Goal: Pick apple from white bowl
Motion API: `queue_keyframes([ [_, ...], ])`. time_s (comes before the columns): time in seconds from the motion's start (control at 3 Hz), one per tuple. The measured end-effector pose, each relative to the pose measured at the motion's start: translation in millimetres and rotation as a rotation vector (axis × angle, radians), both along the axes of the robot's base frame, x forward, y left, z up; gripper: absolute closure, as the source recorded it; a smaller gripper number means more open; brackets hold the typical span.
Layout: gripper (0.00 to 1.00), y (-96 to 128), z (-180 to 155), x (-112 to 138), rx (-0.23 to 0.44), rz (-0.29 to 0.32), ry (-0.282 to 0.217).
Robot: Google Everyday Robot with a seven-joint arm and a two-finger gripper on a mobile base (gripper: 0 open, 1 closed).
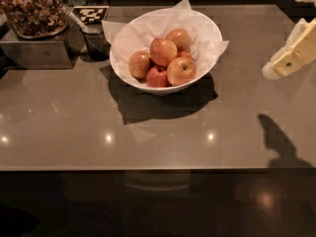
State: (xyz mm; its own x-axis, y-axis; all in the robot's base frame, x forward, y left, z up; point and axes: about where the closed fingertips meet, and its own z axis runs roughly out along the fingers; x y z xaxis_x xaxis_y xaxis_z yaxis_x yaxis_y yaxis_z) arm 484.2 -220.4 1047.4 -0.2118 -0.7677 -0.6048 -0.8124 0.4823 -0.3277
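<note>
In your camera view, the claw [291, 58] hung at the right edge over the bench [148, 142], well apart from the white bowl [129, 83]; you could not tell whether it was open. The apple [181, 70] lay front-right in the bowl. Bare bench spread between them.

tool [290, 58]: right edge, cut off | nut container [29, 11]: cropped top-left | darker apple [157, 77]: mostly hidden
</note>
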Motion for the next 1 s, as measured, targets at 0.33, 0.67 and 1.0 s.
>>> queue_keyframes([
  [0.33,0.00,0.0,0.1,0.0,0.000,0.000,0.000],
  [0.67,0.00,16.7,-4.4,6.3,0.101,-0.015,-0.019],
  [1.0,0.00,53.9,-11.2,27.6,0.233,-0.018,-0.011],
])
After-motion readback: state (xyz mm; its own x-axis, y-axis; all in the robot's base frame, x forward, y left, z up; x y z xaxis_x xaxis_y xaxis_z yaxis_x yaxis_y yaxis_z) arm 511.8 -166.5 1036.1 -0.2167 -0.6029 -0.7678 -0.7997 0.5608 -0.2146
